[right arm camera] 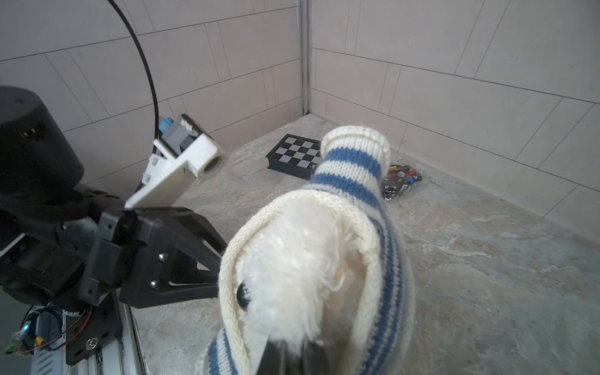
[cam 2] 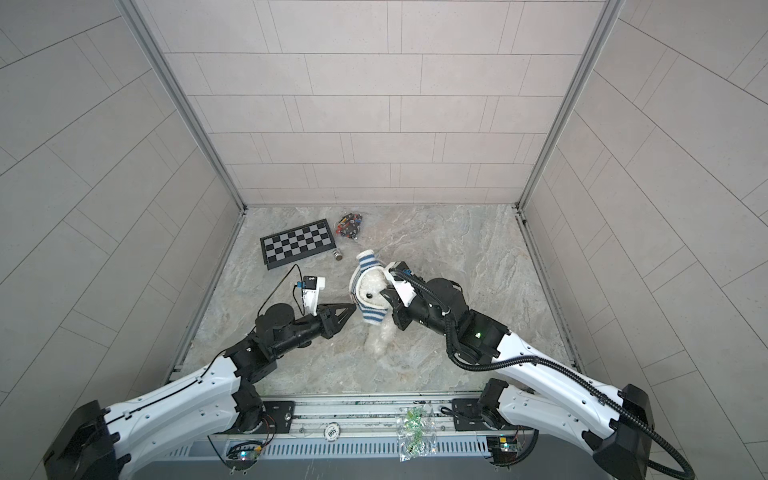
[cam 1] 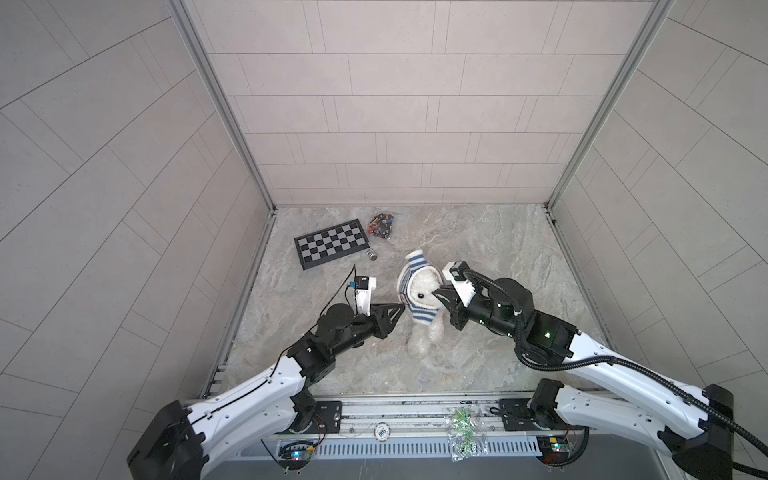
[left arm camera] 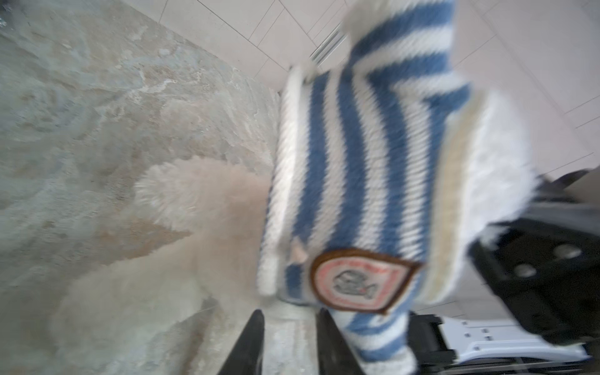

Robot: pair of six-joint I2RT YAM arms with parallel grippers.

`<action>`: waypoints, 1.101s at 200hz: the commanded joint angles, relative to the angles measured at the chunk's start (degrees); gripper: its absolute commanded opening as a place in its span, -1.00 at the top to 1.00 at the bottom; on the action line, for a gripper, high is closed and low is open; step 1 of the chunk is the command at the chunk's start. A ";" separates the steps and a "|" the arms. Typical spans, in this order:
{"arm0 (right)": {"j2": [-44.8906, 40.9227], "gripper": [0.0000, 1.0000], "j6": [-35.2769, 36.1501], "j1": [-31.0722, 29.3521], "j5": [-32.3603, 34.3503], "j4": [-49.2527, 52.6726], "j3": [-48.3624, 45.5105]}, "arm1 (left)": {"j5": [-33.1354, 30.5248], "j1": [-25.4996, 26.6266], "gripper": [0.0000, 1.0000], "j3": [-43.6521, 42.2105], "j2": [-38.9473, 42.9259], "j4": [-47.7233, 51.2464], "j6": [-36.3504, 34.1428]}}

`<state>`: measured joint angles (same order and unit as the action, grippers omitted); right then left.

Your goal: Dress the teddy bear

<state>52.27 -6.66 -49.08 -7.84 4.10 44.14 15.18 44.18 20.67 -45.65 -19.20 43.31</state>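
— The left end effector (left arm camera: 290, 312) is standing with its fingers parted and gripping nothing. In the left wrist view, bare counter (left arm camera: 97, 97) is showing through the gap. In both top views its tip is sitting just beside the lower edge of the striped shirt (cam 1: 417, 266).

— And the right end effector (cam 1: 436, 296)?

— It is pinching shut in the white fur at the face of the teddy bear (cam 1: 422, 286), inside the shirt's wide opening. Whether it is also catching the knit hem, I cannot tell.

— Where is the bear lying?

— Just below the middle of both top views, between the two arms. The shirt is covering its head and upper body. One dark bead is peeking out of the opening, and the fluffy legs are trailing toward the bottom of the frame.

— Anything else there?

— A chessboard (cam 1: 331, 243) is lying up and to the left of the bear, well apart from it.
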 commanded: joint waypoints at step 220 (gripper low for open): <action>-1.30 1.00 21.42 0.12 -13.58 4.52 -0.21 | 9.37 -5.00 0.73 30.93 -9.40 29.50 -25.46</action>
<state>50.61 12.73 -48.82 -20.60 9.65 43.59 23.05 39.48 51.16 -55.44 11.92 18.20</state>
